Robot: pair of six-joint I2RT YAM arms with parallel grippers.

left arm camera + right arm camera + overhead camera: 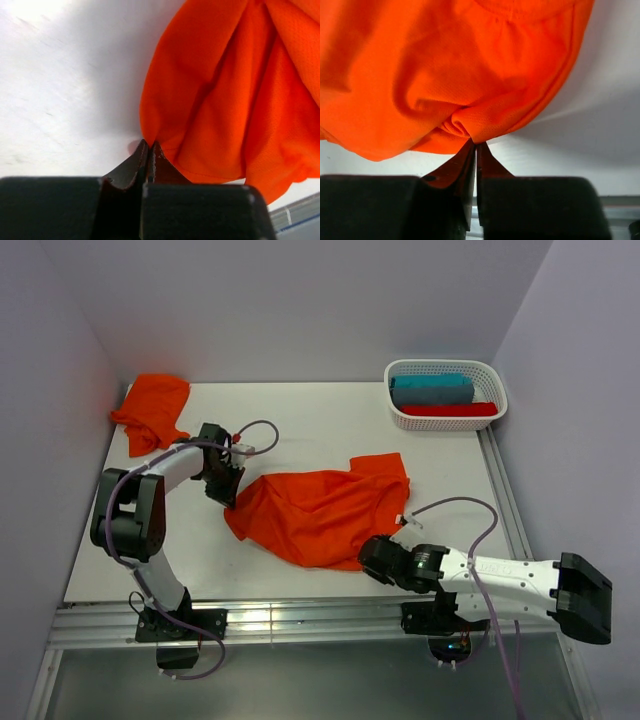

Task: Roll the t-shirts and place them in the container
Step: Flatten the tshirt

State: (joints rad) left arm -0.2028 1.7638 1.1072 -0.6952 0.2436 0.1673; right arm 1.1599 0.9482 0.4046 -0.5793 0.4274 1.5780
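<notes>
An orange t-shirt [325, 510] lies crumpled in the middle of the white tabletop [330, 420]. It is plain orange with many folds, and it is much bigger than either gripper.

The left gripper [230, 495] is at the left edge of this t-shirt. In the left wrist view its fingers [141, 161] are pressed tight together, with a bit of orange cloth pinched at the tips. The cloth fans out from there in long folds.

The right gripper [368, 555] is at the near right edge of the same t-shirt. In the right wrist view its fingers [465, 162] are closed too, with a small bunch of orange cloth squeezed between the tips. The rest of the cloth hangs over them like a soft hill.

A second orange t-shirt [152, 410] sits in a heap at the far left corner of the tabletop, well apart from both grippers.

A white basket [400, 418] stands at the far right corner. A teal cloth [432, 388] lies folded inside it, and a gray cloth lies just beside the teal one on the near side, then a red one.

The right arm [500, 575] has a faint gray mark on its white part. It is too small to read.
</notes>
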